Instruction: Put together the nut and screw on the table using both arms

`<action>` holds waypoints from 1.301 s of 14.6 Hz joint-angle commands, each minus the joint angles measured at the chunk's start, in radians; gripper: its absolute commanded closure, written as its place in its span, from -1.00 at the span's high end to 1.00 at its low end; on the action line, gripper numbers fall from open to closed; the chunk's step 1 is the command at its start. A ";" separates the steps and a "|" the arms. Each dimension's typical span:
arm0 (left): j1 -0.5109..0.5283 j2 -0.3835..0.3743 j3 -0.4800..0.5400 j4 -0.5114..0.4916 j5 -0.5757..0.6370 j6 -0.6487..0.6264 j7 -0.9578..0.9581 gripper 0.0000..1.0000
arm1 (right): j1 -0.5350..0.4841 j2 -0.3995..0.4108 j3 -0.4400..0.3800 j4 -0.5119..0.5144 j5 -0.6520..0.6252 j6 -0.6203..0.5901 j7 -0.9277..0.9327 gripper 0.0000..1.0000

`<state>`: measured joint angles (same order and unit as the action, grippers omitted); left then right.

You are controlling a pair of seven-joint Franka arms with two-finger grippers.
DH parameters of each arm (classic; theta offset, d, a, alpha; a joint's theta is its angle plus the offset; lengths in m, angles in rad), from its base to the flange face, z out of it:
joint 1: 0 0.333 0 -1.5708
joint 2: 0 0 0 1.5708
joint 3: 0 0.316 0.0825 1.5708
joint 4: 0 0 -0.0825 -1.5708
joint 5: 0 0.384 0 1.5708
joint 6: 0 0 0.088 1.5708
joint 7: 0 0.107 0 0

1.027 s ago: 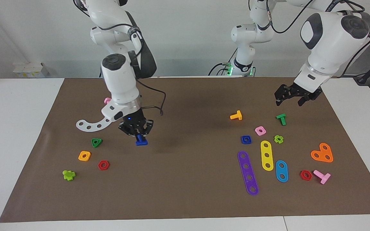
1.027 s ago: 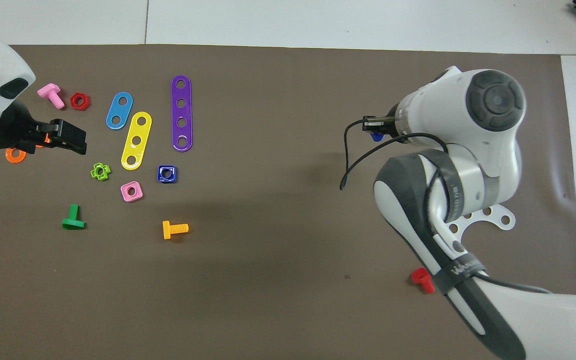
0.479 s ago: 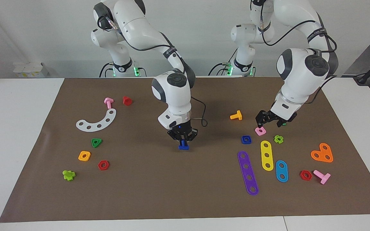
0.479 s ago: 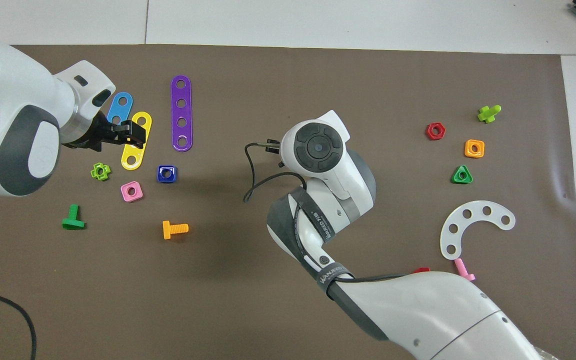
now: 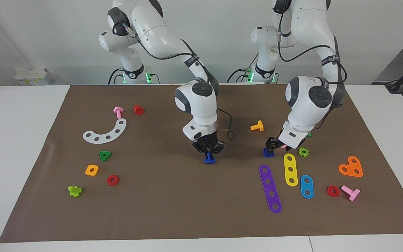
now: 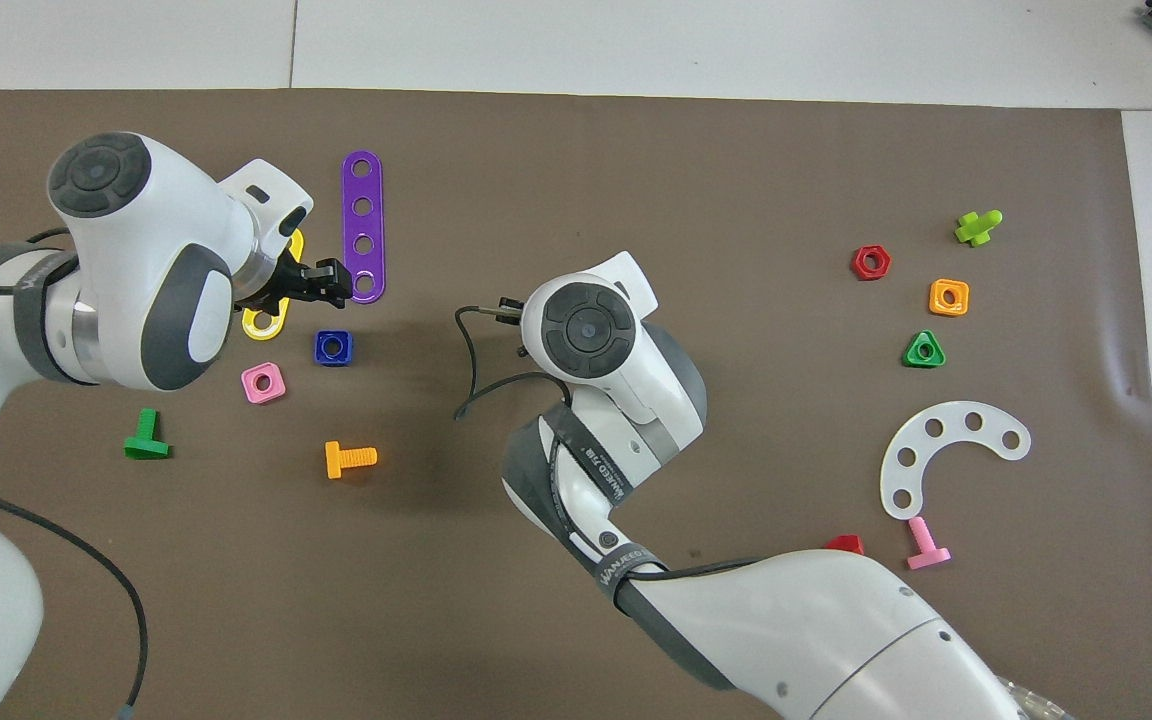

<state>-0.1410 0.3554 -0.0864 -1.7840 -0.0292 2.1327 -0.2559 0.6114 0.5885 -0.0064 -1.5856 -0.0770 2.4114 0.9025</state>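
Note:
The dark-blue screw (image 5: 209,160) hangs head down in my right gripper (image 5: 208,154), which is shut on it just above the middle of the brown mat (image 5: 173,210). In the overhead view the right wrist (image 6: 586,325) hides that gripper and the screw. The dark-blue square nut (image 5: 267,152) lies flat on the mat toward the left arm's end and also shows in the overhead view (image 6: 333,346). My left gripper (image 5: 270,145) is open, low and right over the nut, and it shows in the overhead view (image 6: 331,283).
Around the nut lie a pink square nut (image 6: 263,382), an orange bolt (image 5: 257,126), a purple strip (image 5: 270,188), a yellow strip (image 5: 290,169) and a green cross nut (image 5: 303,151). A white curved piece (image 5: 105,133) and several nuts lie toward the right arm's end.
My right gripper has carried the screw from the right arm's end toward the mat's middle. My left gripper has swung in and dropped to over the blue nut.

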 commanded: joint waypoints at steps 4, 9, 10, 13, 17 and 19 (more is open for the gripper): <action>-0.020 0.004 0.016 -0.087 -0.005 0.073 -0.013 0.53 | 0.008 -0.009 -0.001 -0.022 -0.012 -0.040 0.039 -1.00; -0.048 -0.001 0.017 -0.129 -0.005 0.064 -0.011 0.37 | 0.008 -0.010 -0.001 -0.016 -0.012 -0.037 0.041 1.00; -0.048 -0.001 0.016 -0.130 -0.005 0.067 -0.006 0.35 | 0.007 -0.025 -0.001 -0.016 -0.010 -0.044 0.039 1.00; -0.048 0.001 0.016 -0.130 0.011 0.062 0.003 0.32 | -0.044 -0.152 -0.006 -0.025 -0.012 -0.139 0.024 1.00; -0.037 0.002 0.016 -0.124 0.015 0.068 0.078 0.32 | -0.206 -0.309 -0.004 -0.036 -0.012 -0.263 -0.126 1.00; -0.035 0.008 0.016 -0.100 0.022 0.070 0.084 0.35 | -0.312 -0.381 -0.003 -0.036 -0.010 -0.332 -0.268 1.00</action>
<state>-0.1750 0.3785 -0.0767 -1.8823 -0.0243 2.1869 -0.1907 0.3902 0.2779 -0.0268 -1.5847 -0.0778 2.1194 0.7407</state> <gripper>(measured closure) 0.330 0.000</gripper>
